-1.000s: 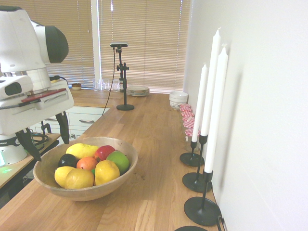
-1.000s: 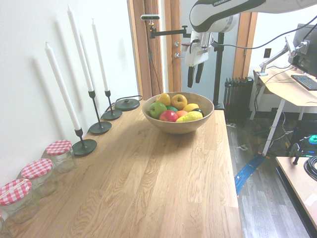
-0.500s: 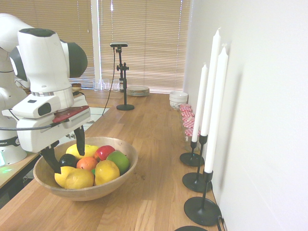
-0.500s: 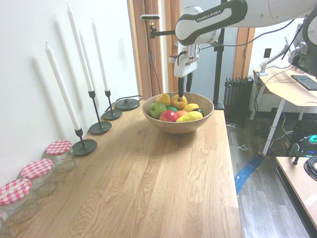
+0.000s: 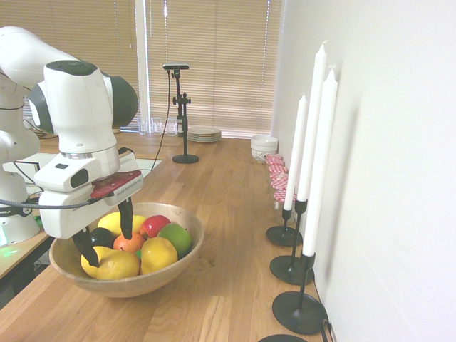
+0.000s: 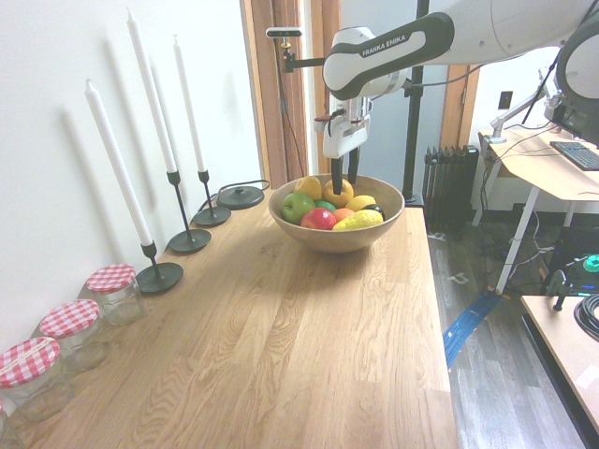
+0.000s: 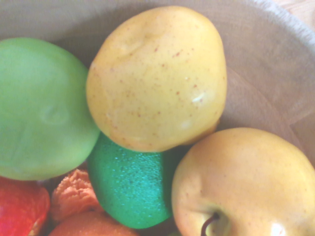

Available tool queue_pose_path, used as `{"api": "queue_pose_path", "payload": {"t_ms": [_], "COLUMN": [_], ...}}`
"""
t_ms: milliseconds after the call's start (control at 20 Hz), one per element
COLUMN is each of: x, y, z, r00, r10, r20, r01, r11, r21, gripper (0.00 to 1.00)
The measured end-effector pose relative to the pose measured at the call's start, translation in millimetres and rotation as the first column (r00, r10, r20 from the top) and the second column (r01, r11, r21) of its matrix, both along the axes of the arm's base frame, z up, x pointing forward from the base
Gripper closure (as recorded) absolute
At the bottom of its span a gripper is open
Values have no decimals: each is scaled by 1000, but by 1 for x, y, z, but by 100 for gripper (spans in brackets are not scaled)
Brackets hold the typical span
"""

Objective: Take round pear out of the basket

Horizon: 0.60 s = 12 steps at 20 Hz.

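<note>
On the arm's white link, "FRANKA EMIKA" reads clearly; hand (image 6: 343, 178) spread wide, empty, fingers straddling the round pear (image 6: 339, 194) inside basket (image 6: 374, 231).

Gripper (image 5: 105, 236) now lower and further in, open fingers down among the fruit in the basket (image 5: 182, 262).
</note>
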<state>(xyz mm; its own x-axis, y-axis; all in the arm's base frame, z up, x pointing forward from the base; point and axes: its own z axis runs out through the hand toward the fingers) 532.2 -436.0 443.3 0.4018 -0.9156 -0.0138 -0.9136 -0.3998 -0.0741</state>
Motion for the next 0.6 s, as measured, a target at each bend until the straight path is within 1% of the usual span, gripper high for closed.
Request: {"api": "queue_pose_path", "payload": {"t_ms": [200,600], "x": [4,27], "y": [-8,-15], "z": [-5,-5], "r00": [1000,999], "r10": [-3,27], "r20": [6,25], "r01": [4,-26], "r11": [1000,999], "r21": [-12,-36], "gripper": [0,0]}}
